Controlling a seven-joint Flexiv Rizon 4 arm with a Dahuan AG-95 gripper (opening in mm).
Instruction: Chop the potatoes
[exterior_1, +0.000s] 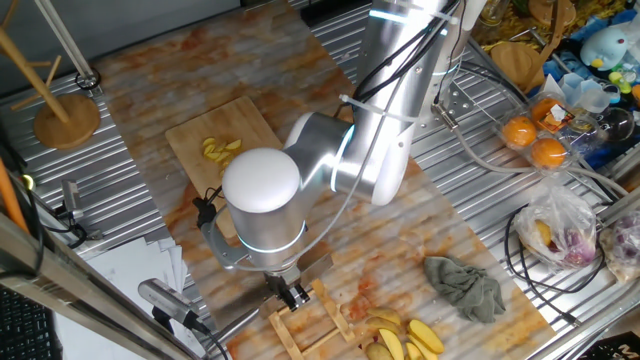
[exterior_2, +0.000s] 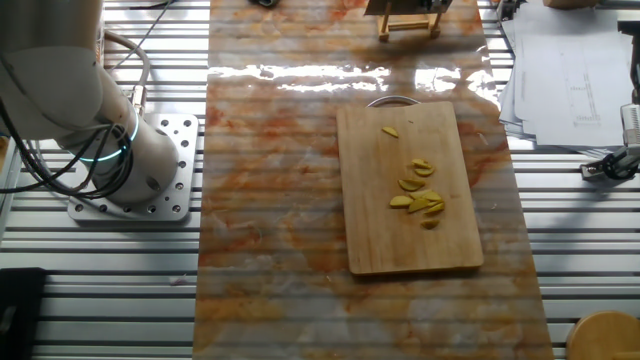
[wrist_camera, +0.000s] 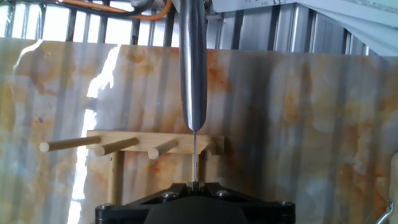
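- Right now the end effector (exterior_1: 291, 293) hangs over the wooden peg rack (exterior_1: 312, 322) at the near edge of the worktop (exterior_1: 400, 235), well apart from the cutting board (exterior_1: 212, 128).
- In the hand view the end effector (wrist_camera: 194, 185) is pinched narrow on a knife (wrist_camera: 193, 74): thin blade edge rising from the fingertips, round steel handle pointing away, lined up over the rack (wrist_camera: 134, 148) and its pegs.
- The potatoes (exterior_2: 419, 196) lie on the bamboo board (exterior_2: 408, 255) as a loose cluster of thin yellow slices, one small bit apart near the board's far end.
- Key relation: potatoes (exterior_1: 220, 150) sit up and left of the end effector in the one fixed view, across the orange-veined mat (exterior_2: 270, 200); the board's long axis runs along the mat's length.
- Judgement: slices look already cut; whether the knife is just picked or about to be parked on the rack, cannot tell.
- Pale yellow wedges (exterior_1: 405, 338) piled beside the rack are not the target.
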